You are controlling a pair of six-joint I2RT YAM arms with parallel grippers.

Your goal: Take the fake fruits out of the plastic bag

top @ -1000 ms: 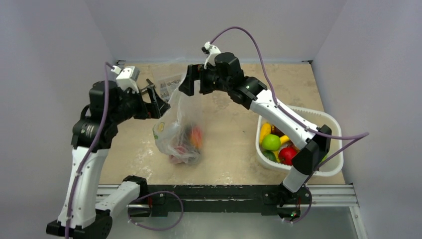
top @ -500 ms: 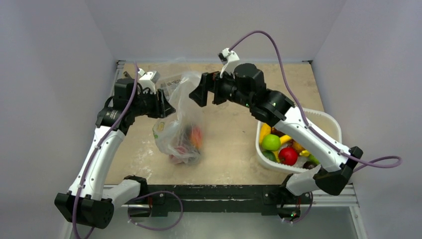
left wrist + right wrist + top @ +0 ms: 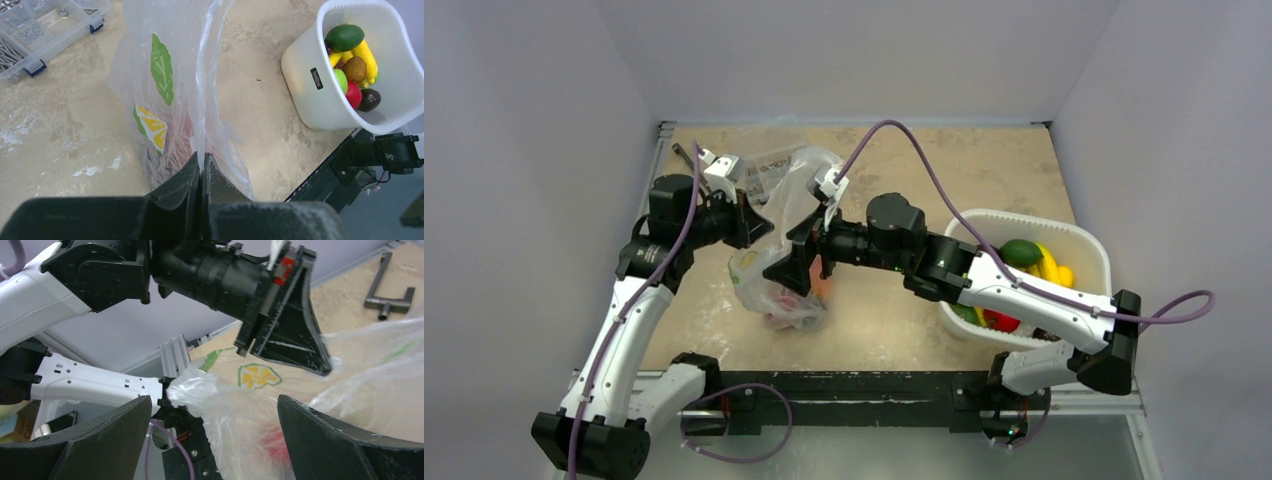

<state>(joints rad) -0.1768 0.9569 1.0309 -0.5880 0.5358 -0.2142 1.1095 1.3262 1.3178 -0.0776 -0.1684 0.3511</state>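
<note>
Clear crinkly film fills the middle of the top view. The plastic bag (image 3: 762, 277) stands on the tan table (image 3: 1004, 160), its top drawn up toward the upper left. My left gripper (image 3: 746, 215) is pinched tight on a fold of that film. In the left wrist view its jaws meet at bottom centre with the film caught between them, and a printed green leaf and citrus slice sit just above.

My right gripper (image 3: 790, 268) is spread wide at the bag's right side and holds nothing. In its own view the fingers (image 3: 100, 440) fill the lower corners with the bag bunched between them; I cannot tell whether they touch it.

The fake fruits (image 3: 823, 284) lie low inside the bag, orange-red and red blurs through the film. At the right of the top view, a white basket (image 3: 1064, 224) holds other fruits.
</note>
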